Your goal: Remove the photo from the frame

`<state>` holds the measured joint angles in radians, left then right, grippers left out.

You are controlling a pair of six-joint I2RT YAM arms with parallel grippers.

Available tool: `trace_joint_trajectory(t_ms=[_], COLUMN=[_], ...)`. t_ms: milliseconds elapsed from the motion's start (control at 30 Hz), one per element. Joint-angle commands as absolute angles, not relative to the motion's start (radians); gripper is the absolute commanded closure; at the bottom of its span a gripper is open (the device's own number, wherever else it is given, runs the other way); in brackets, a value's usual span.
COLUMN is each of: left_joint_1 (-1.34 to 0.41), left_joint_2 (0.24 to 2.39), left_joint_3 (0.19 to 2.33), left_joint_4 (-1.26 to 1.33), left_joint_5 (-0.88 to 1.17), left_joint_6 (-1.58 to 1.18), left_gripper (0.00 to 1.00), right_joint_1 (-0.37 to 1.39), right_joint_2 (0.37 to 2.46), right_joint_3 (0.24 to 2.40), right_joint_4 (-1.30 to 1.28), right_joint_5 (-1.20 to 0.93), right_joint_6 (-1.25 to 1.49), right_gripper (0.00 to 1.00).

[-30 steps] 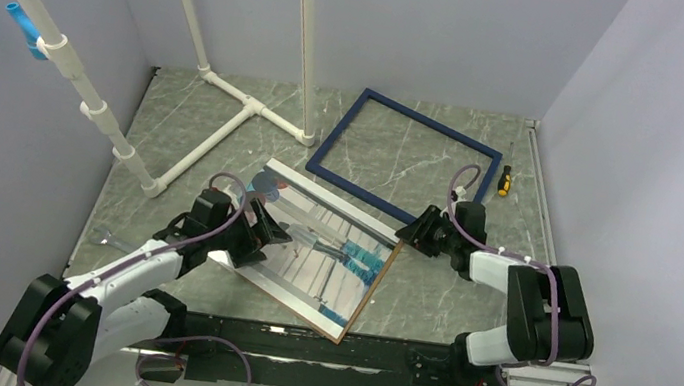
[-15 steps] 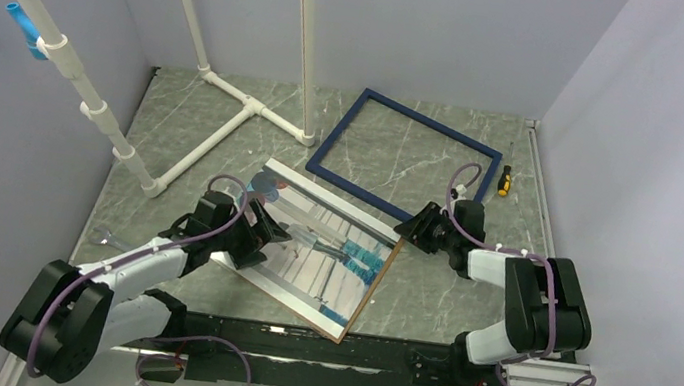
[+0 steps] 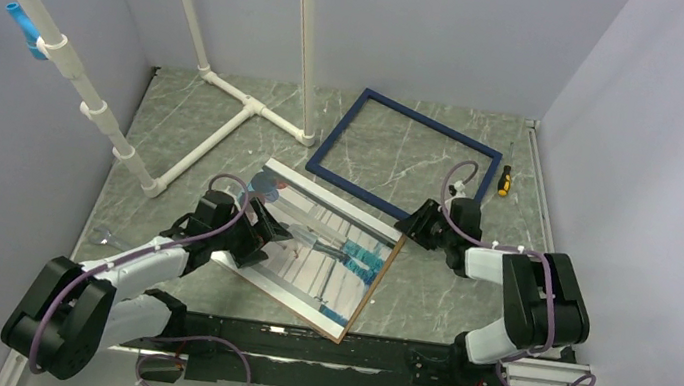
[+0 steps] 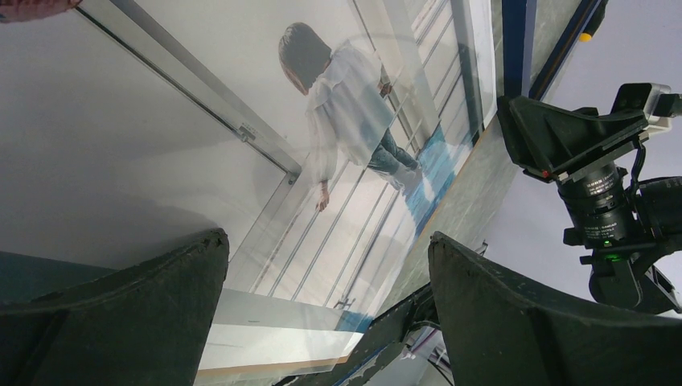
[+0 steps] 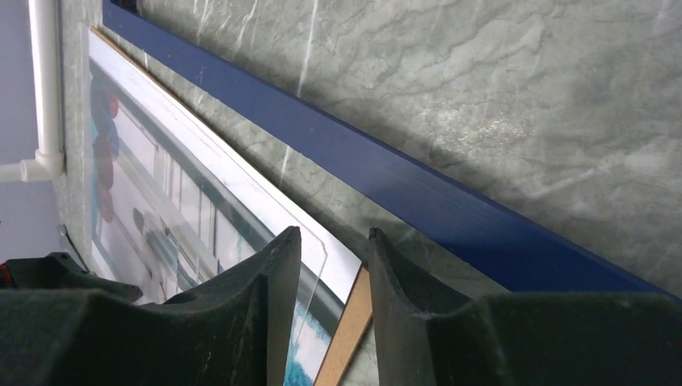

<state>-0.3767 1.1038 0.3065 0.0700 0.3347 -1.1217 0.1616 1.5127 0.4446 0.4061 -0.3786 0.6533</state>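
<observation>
Right gripper (image 5: 334, 235) sits low over the grey marbled bench (image 3: 434, 297), its jaws parted only a narrow way. The corner of a clear pane (image 5: 314, 257) pokes into that slim gap. I cannot tell whether either finger touches it.

Under the pane lies the photo (image 5: 161, 201), a white-bordered print of pale blue and white stripes with a small figure. Under the photo a brown backing board (image 5: 346, 338) shows its edge. From above, this stack lies askew in the middle of the bench, and the right gripper meets it at its 3 o'clock corner.

Left gripper (image 3: 262, 232) hangs over the 9 o'clock side of the photo with its jaws spread wide and nothing between them. Its own camera looks down on the figure in the print.

The frame (image 3: 358, 192), thin and dark blue, lies flat on the bench at 1 o'clock from the photo, with bare marble showing inside it. Its near rail passes just beside the right gripper.

A small yellow and black screwdriver (image 3: 504, 182) lies at the frame's 3 o'clock end. At 11 o'clock from the photo a white pipe stand (image 3: 227, 121) rests on the bench.
</observation>
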Motion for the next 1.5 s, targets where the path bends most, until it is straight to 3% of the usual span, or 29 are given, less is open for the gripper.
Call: trace_joint_trajectory(t_ms=[0, 400, 533, 967, 1233, 1467], left_joint_1=[-0.380, -0.380, -0.380, -0.380, -0.380, -0.380], left_joint_2=[1.123, 1.137, 1.142, 1.128, 1.122, 1.111], left_joint_3=[0.275, 0.267, 0.266, 0.267, 0.261, 0.258], left_joint_4=[0.033, 0.055, 0.058, 0.051, 0.055, 0.059], left_joint_5=[0.294, 0.299, 0.300, 0.299, 0.300, 0.302], left_joint_6=[-1.100, -1.106, -1.107, -1.106, -1.104, -1.102], left_gripper=[0.01, 0.01, 0.01, 0.01, 0.01, 0.01], right_joint_1=[0.186, 0.203, 0.201, 0.200, 0.194, 0.183], right_joint_2=[1.541, 1.454, 1.436, 1.491, 1.485, 1.474], right_joint_3=[0.463, 0.443, 0.433, 0.396, 0.394, 0.388], right_joint_4=[0.448, 0.436, 0.447, 0.515, 0.535, 0.562], right_joint_5=[-0.389, -0.392, -0.412, -0.433, -0.422, -0.430], right_joint_6=[0.621, 0.619, 0.639, 0.720, 0.723, 0.751], right_gripper=[0.62, 0.64, 0.74, 0.75, 0.90, 0.90])
